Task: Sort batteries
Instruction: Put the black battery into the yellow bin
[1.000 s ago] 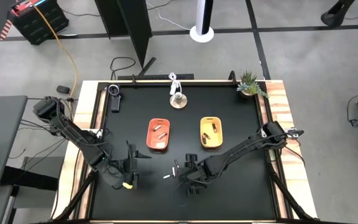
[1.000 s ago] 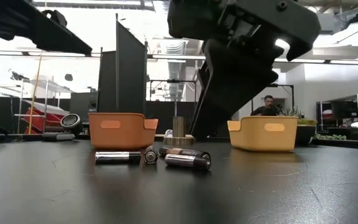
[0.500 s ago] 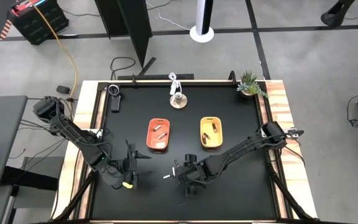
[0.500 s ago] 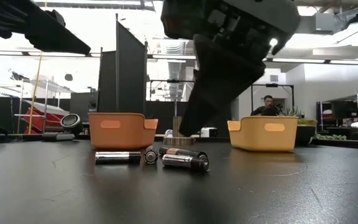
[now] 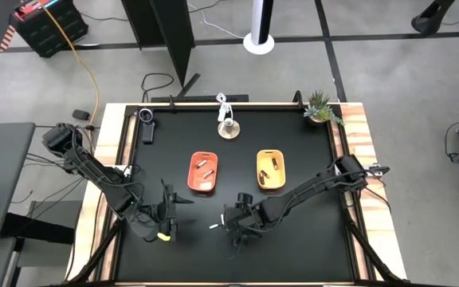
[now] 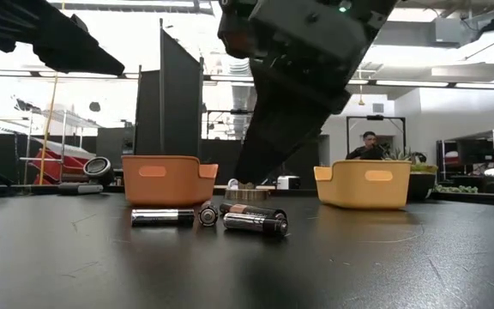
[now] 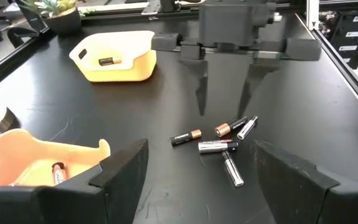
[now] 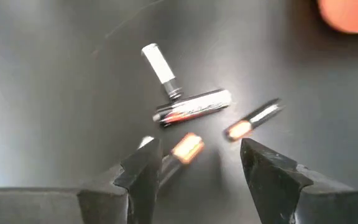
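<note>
Batteries (image 7: 219,144): five loose at frame centre, right gripper (image 7: 224,102) above, open, empty.
Orange tray (image 5: 190,178) holds two; yellow tray (image 5: 260,177) two. Left gripper (image 5: 168,209) open, empty, lower left.

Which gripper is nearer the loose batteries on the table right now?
Right. The right gripper hangs open directly above the loose batteries; the left gripper waits open off to their left.

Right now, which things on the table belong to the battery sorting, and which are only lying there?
Job: loose batteries; orange tray; yellow tray; right gripper, open above the batteries.
Lying about: potted plant; round wooden stand; dark device.
</note>
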`<act>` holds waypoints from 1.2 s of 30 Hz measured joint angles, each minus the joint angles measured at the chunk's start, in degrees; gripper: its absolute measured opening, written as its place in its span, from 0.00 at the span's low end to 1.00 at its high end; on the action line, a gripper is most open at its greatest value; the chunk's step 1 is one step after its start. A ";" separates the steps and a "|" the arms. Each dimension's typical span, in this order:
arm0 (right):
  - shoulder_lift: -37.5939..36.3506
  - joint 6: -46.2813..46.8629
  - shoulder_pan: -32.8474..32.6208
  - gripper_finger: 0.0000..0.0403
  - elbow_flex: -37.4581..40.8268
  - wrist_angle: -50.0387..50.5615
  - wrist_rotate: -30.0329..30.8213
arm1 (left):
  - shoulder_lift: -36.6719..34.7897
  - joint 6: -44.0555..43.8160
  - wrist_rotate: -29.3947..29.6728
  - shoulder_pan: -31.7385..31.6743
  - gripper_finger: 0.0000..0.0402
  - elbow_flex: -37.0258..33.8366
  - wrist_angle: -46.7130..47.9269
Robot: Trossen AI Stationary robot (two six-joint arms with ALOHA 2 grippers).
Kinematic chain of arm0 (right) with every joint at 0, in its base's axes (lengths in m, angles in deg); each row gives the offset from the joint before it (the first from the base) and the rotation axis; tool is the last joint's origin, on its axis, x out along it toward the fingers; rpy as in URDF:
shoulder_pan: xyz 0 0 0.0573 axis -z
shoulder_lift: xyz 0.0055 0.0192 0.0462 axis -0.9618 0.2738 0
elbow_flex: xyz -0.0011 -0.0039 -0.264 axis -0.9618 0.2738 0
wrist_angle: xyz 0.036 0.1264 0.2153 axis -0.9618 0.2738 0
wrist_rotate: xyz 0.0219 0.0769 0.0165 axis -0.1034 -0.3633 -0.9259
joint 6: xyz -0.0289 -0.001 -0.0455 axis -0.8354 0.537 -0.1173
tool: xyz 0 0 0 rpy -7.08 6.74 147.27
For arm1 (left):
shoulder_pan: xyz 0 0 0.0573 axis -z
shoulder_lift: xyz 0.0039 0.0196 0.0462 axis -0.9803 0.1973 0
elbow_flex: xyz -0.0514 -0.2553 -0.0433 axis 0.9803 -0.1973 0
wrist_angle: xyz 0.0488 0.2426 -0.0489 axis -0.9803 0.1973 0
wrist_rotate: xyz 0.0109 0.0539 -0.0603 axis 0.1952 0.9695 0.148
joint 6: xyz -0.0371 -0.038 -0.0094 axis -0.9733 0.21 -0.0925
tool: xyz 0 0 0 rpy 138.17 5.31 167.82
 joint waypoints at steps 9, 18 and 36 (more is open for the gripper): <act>0.00 0.53 2.57 0.56 0.00 0.67 2.43 | 0.00 -0.04 0.00 0.01 0.69 0.00 -0.07; 0.00 1.97 3.48 0.55 0.00 2.39 2.41 | 0.00 -0.25 0.00 0.02 0.69 0.01 -0.07; 1.90 3.97 0.94 0.55 -0.02 -0.31 -0.14 | 0.00 -0.26 -0.02 0.00 0.69 0.07 -0.33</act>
